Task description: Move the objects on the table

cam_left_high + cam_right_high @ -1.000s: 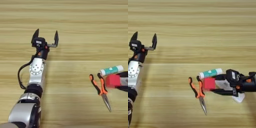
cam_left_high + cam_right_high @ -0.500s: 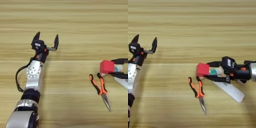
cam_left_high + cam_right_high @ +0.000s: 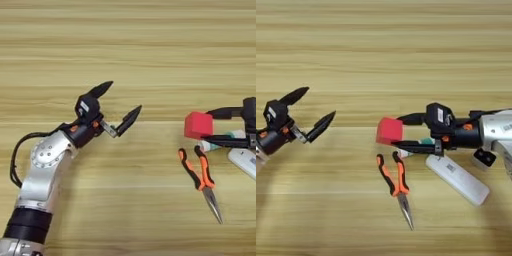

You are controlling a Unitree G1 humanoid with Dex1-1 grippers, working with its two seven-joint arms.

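- tabletop (image 3: pixel 150 60): light wood, horizontal grain lines
- cube (image 3: pixel 389 131): red
- pliers (image 3: pixel 394 181): orange and black handles, grey metal nose
- tube (image 3: pixel 423 143): white and green
- left pincer (image 3: pixel 116 109): black fingers, silver arm
- right pincer (image 3: pixel 408 132): black, orange spots behind it
- flat bar (image 3: pixel 457 179): white

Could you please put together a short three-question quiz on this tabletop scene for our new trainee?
1. True or false: the left gripper is shut on the red cube.
2. Which thing lies nearest the pliers? A) the white-and-green tube B) the left gripper C) the white remote-like bar
3. Fill in: the red cube sits at the fingertips of the ___ gripper.

Key:
1. False: the left gripper is open with nothing between its fingers, far to the left of the cube.
2. A: the tube end lies just above the pliers' handles.
3. right.
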